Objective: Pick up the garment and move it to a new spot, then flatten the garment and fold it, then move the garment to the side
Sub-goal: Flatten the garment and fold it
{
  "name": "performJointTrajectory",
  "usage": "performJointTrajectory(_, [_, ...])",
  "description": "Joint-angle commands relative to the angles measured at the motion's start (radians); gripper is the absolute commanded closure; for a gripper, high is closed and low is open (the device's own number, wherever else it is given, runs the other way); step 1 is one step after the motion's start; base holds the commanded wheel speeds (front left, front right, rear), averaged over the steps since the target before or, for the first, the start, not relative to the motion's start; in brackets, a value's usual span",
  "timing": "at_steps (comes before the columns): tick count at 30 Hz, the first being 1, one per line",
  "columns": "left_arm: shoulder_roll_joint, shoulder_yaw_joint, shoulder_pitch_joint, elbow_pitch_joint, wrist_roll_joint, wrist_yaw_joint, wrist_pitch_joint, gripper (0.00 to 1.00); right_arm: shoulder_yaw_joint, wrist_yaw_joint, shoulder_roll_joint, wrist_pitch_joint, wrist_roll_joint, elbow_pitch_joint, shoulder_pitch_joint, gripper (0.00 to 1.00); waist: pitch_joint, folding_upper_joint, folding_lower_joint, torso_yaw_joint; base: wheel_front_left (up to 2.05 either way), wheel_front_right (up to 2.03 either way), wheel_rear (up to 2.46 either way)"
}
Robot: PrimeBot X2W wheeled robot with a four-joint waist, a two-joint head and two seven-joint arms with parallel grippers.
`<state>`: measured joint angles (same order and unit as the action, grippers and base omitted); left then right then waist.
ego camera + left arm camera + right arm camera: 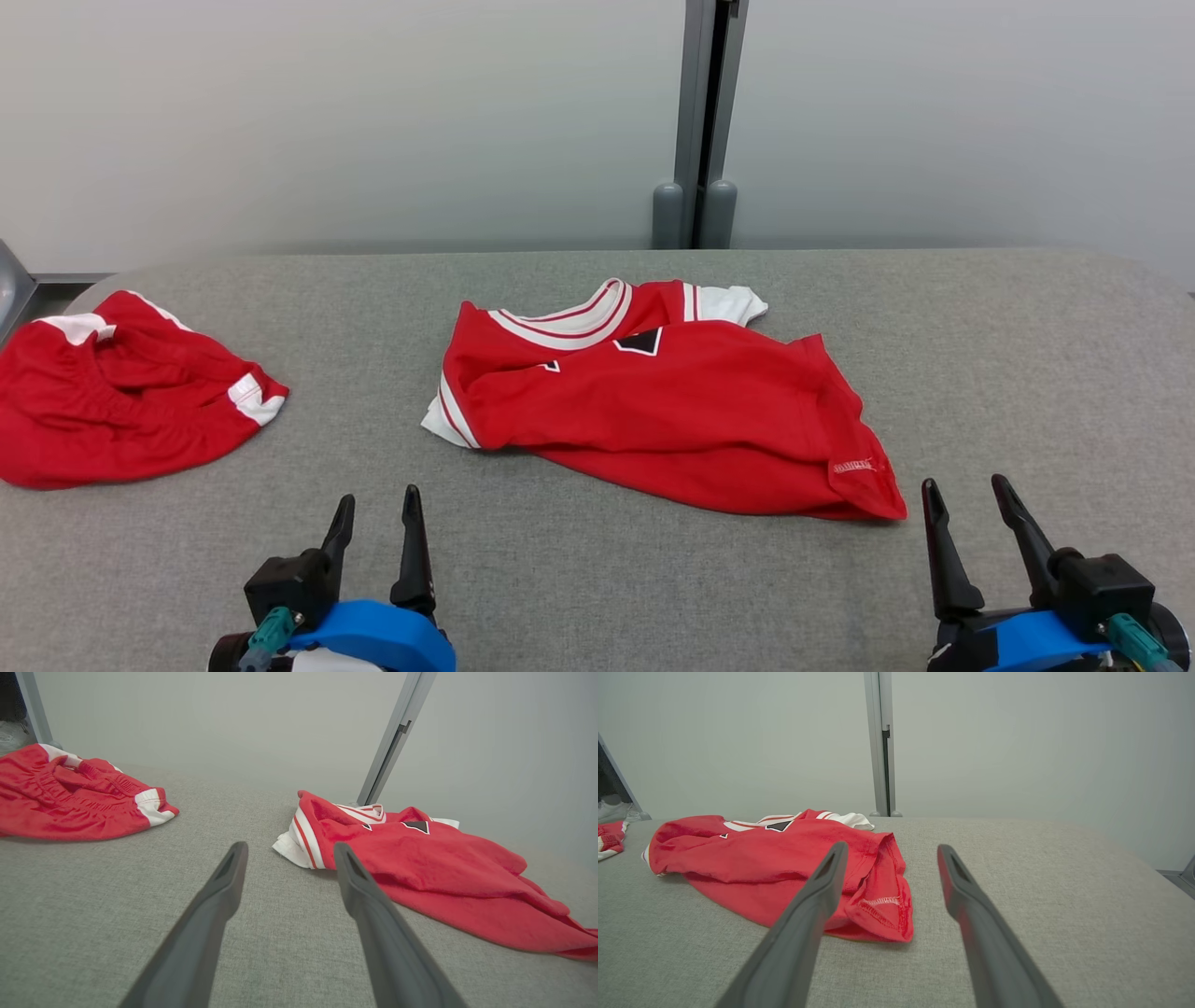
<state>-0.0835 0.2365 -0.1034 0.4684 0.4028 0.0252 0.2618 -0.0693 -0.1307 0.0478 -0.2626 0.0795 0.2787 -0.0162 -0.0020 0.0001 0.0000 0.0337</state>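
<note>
Starting nearest you, the left gripper (379, 495) and right gripper (963, 482) sit at the near edge of the grey table (579, 579), both with fingers spread and holding nothing. Just beyond them, centre and a little right, the jersey (672, 411) lies rumpled, collar toward the far side, its hem corner close to the right gripper. By my reading nothing is done: you have the pick-up, move, flattening, fold and shift aside left. At far left, well apart, red shorts (121, 401) lie bunched; keep your new spot off them. Behind the table a post (700, 121) stands against the wall; nothing blocks your reach.
</note>
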Motion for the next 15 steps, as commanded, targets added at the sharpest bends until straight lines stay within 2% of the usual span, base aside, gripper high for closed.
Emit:
performJointTrajectory(1, [0.003,-0.005,0.001,-0.004,-0.008,-0.002,0.005,0.00,0.001,0.000,0.005,-0.003,-0.008,0.004,0.000,0.00,0.002,-0.0001,0.0000,0.002,0.00,0.00,0.00])
performJointTrajectory(11, [0.005,-0.009,-0.022,-0.014,-0.014,0.002,0.005,0.00,0.034,0.000,0.005,-0.003,0.000,0.026,-0.036,0.00,0.033,-0.0001,0.0000,0.020,0.00,0.00,0.00])
performJointTrajectory(15, [0.006,-0.010,-0.032,-0.021,-0.019,0.003,0.005,0.00,0.070,0.000,0.005,-0.003,-0.014,0.086,-0.085,0.00,0.060,-0.0001,0.0000,0.034,0.00,0.00,0.00])
